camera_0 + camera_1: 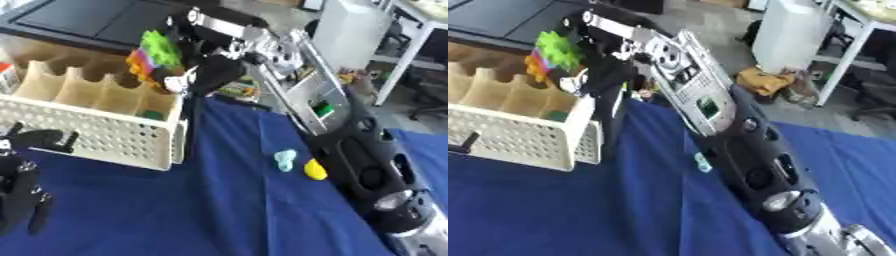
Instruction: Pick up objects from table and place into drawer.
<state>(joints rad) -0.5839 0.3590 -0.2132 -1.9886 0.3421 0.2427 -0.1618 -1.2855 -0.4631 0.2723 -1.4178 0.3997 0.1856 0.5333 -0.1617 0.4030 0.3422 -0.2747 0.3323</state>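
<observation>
The black left hand (22, 197) is resting open near the white perforated plastic drawer (96, 132), fingers relaxed. Beyond, a yellow rounded piece (315, 170) and a pale blue lump (284, 160) are lying on the blue tablecloth (201, 205). Farther still, the right hand (188, 67) is gripping a green-and-orange spiky toy (156, 52) over the drawer's far corner — its fingers partly hidden.

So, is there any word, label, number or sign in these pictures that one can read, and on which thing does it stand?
None can be read.
Right arm: a small green patch on its silver part, too blurred to show any text.
Toy held by the right hand over the drawer: only colours, green and orange, no lettering seen.
Yellow thing and pale blue thing on the cloth: no marks visible.
</observation>
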